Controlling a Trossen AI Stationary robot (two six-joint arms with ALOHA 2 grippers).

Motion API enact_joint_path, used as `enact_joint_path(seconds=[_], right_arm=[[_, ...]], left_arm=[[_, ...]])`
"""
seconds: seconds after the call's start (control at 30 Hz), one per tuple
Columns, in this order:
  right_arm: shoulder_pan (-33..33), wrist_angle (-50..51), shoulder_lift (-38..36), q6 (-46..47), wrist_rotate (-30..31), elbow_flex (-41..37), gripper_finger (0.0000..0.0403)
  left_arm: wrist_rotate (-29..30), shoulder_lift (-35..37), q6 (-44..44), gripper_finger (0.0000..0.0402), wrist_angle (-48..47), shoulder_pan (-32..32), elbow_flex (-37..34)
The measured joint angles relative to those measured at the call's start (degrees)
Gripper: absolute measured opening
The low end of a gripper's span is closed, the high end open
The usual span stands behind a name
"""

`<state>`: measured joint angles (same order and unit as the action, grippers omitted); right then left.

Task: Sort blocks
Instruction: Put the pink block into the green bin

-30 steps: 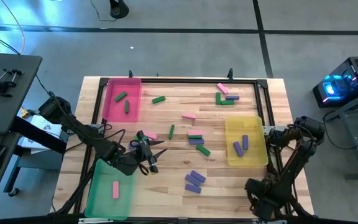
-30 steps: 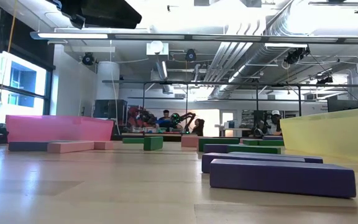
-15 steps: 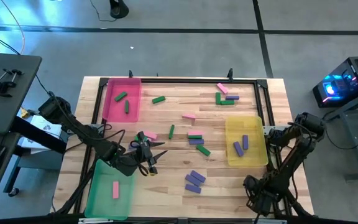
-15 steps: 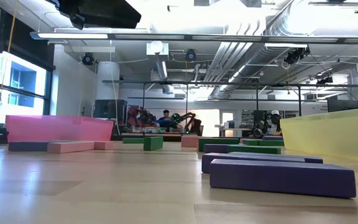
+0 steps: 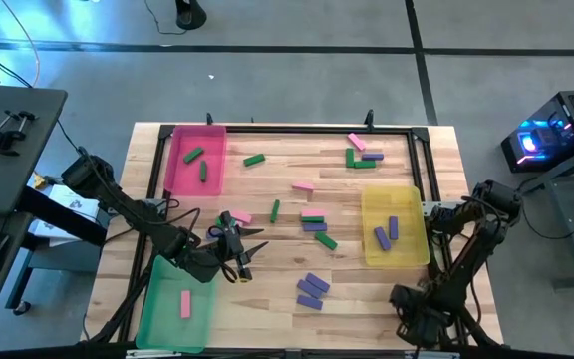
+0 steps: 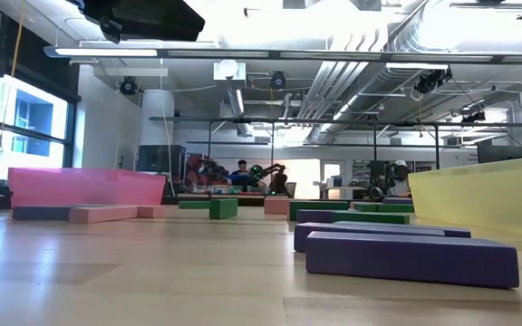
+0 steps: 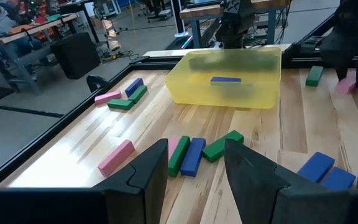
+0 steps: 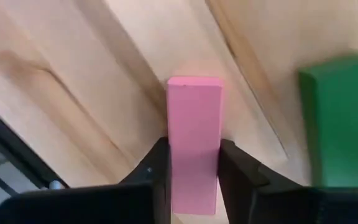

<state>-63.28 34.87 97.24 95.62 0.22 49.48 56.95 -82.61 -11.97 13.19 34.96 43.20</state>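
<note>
High view: the left gripper (image 5: 249,253) hangs part open and empty over mid-table, with loose blocks (image 5: 313,222) lying toward the yellow tray (image 5: 369,200). The right arm is folded at the near right corner.

Low view: the left gripper shows in part at the top left.

Left wrist view: nothing lies between the fingers.

Right wrist view: the right gripper (image 8: 193,168) pinches the pink block (image 8: 193,115), whose long axis runs along the fingers. No writing can be read.
</note>
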Motion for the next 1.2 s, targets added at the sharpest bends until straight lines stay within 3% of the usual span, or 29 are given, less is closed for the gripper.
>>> enact_joint_path(seconds=[0.1, 0.23, 0.33, 0.47, 0.63, 0.8, 0.93, 1.2], right_arm=[[0.16, -1.62, -1.14, -3.84, 15.41, 0.60, 0.0069], [0.71, -5.89, -5.05, -13.94, 37.92, 0.67, 0.0069], [1.66, -9.49, -6.94, -22.56, 49.19, 0.62, 0.0069], [4.44, -19.97, -7.43, -38.61, 61.22, 0.64, 0.0069], [10.15, -34.78, -7.35, -58.45, 61.37, 0.67, 0.0069], [15.42, -46.26, -7.37, -75.75, 52.84, 0.71, 0.0069], [19.13, -50.52, -7.40, -81.41, 46.82, 0.72, 0.0069], [21.66, -53.26, -7.59, -86.33, 44.04, 0.75, 0.0069]], left_arm=[[-0.89, -0.23, 0.03, 0.0145, 0.21, -0.36, 0.00], [-7.42, -2.15, 3.78, 0.0145, 3.03, -1.97, 0.00], [-15.11, -5.15, 8.63, 0.0145, 10.34, -4.08, 0.00], [-27.64, -11.65, 16.47, 0.0145, 27.05, -6.54, 0.02], [-37.60, -21.00, 24.34, 0.0145, 50.30, -8.62, 0.04], [-47.26, -27.62, 25.14, 0.0146, 63.50, -10.66, 1.52], [-56.14, -30.72, 24.70, 0.0160, 65.08, -11.84, 5.06], [-54.43, -33.04, 24.11, 0.0222, 64.00, -11.93, 10.38]])
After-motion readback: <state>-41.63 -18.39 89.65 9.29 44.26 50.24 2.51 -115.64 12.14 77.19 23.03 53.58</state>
